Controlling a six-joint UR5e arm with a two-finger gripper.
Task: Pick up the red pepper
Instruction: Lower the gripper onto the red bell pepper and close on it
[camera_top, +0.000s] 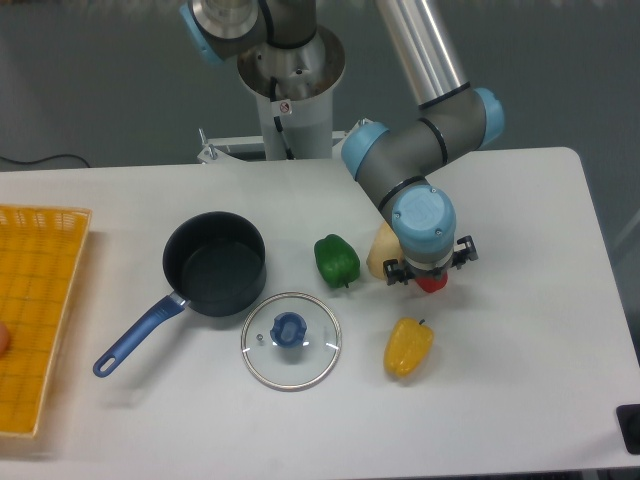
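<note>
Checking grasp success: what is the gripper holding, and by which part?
Nothing: the gripper sits over the red pepper, its fingers open.

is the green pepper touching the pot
Apart. The fixed camera shows a clear strip of white table between the green pepper and the pot.

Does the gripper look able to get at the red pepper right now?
Probably yes. The gripper sits directly over the red pepper, which shows only as a sliver beneath it. Nothing lies between them, though a pale object sits close beside.
</note>
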